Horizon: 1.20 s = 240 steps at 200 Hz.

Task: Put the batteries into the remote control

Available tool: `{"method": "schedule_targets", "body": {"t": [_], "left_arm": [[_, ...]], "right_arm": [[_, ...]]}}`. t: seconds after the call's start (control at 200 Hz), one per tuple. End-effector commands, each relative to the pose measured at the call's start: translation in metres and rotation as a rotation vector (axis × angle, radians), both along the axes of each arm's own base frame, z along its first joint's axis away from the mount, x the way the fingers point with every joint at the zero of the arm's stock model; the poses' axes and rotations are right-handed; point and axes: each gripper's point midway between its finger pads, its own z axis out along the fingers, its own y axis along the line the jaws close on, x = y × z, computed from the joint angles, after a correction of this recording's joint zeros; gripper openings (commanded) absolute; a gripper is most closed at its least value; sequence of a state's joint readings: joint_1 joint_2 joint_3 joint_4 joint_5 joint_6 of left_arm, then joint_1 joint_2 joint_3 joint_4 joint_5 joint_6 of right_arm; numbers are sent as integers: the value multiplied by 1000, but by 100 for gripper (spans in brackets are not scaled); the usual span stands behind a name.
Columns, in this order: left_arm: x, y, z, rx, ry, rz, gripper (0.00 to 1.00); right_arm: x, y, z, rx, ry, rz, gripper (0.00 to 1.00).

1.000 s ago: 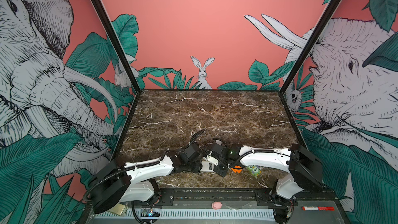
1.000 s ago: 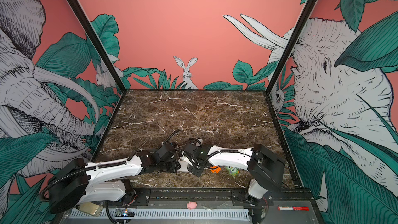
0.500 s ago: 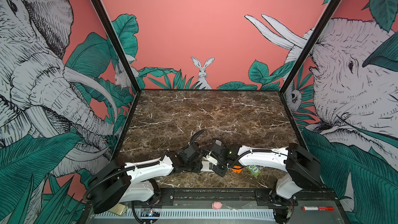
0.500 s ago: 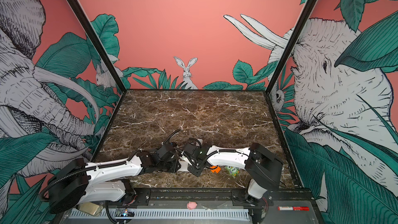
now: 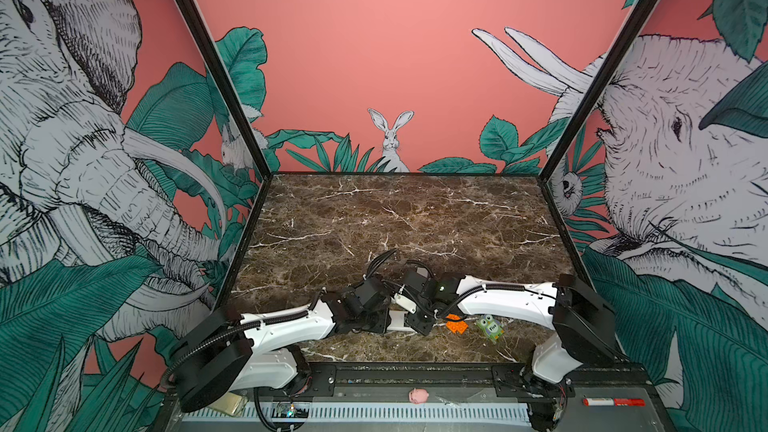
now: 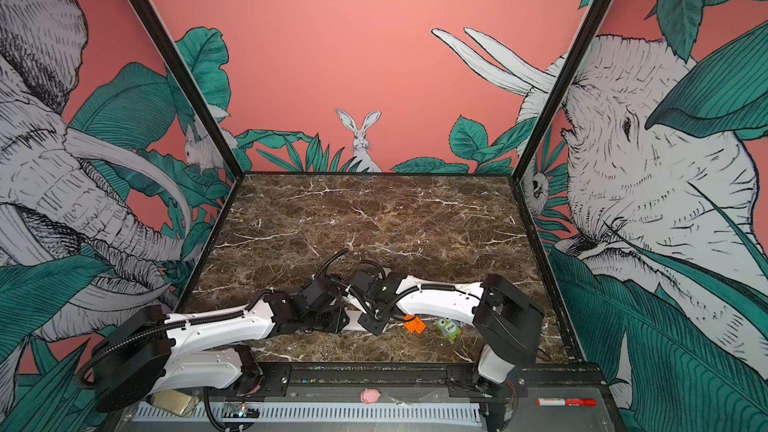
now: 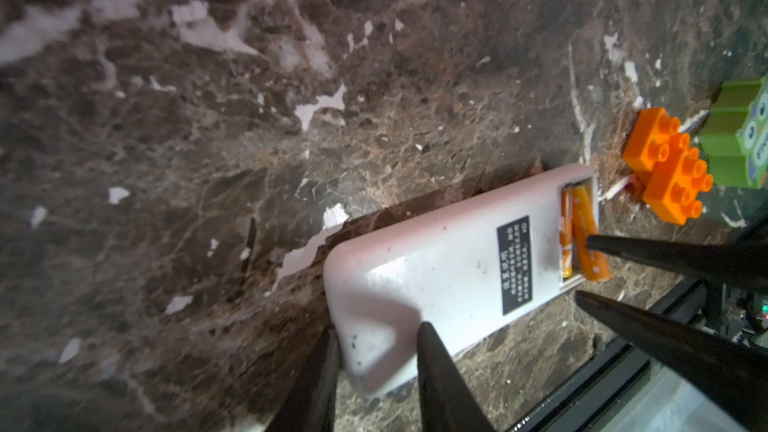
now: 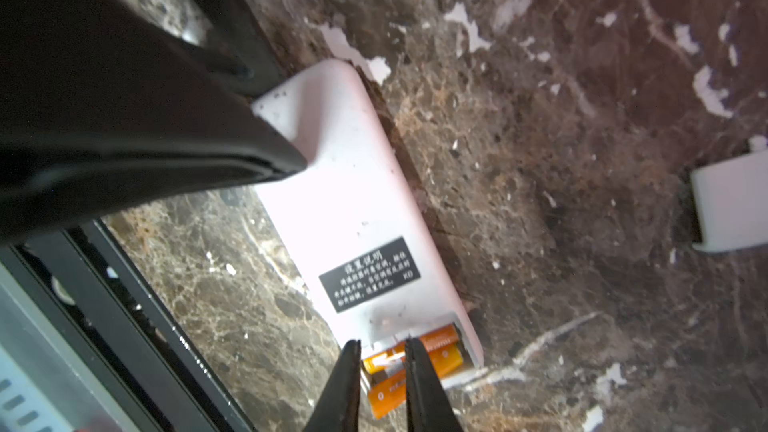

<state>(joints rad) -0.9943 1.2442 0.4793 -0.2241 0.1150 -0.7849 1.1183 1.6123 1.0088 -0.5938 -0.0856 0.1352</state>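
Seating: one battery (image 7: 566,234) lies in the remote control (image 7: 436,276) bay; the other battery (image 7: 582,214) sits cocked, overhanging its edge.
Left hand (image 7: 376,328): I grasp the remote's opposite end.
Right hand (image 7: 583,268): released, fingertip (image 7: 602,245) touching the cocked battery.
Next: I press it flat.
Table (image 7: 208,160): brown marble under the remote.
Room: pink jungle murals (image 5: 374,56).

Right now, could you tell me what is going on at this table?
The left claw grips one end of the remote control, lying back up with its compartment open. One battery sits inside; the second battery lies tilted, not seated. The right claw, slightly parted, hovers over it.
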Motion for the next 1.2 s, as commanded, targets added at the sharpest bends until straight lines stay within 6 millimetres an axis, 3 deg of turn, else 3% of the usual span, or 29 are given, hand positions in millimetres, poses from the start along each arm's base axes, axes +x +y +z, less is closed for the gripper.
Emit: {"method": "schedule_targets", "body": {"t": [0.0,0.305,0.875,1.195], "left_arm": [[-21,29,-34,129,79,-18,33],[-21,29,-35,124,79,-19,32],[-21,28,-34,116,80,-19,32],[-20,26,-34,113,83,-21,32]], "right_arm": [[-6,-19,9,-33,9,-18,21],[-13,-38,2,-115,30,0,23],[-12,-33,-14,-152,45,38,27],[-10,-31,-16,-153,39,36,19]]}}
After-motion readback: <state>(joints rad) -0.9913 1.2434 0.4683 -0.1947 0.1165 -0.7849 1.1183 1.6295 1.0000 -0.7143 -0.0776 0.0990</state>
